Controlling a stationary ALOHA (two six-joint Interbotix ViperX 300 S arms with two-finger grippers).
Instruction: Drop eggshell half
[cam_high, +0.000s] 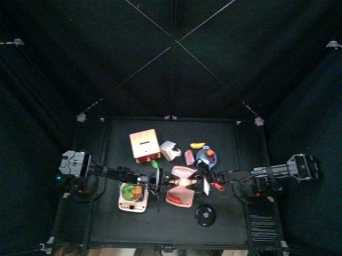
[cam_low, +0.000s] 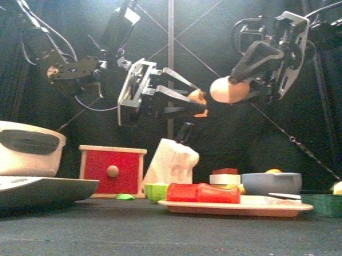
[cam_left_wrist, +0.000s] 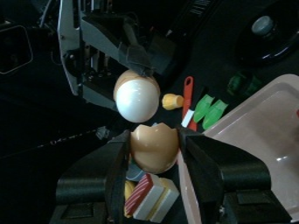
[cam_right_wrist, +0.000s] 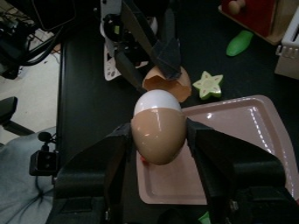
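Two shell halves are hanging above the table: our left gripper (cam_left_wrist: 156, 157) is gripping the jagged half (cam_left_wrist: 155, 145), our right gripper (cam_right_wrist: 162, 144) the egg (cam_right_wrist: 159, 125), ready for dropping onto the tray (cam_right_wrist: 239, 140).

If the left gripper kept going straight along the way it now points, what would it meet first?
Most likely the egg half held in the right gripper, which sits directly ahead of the left gripper and its own eggshell half. The gap between them is unclear.
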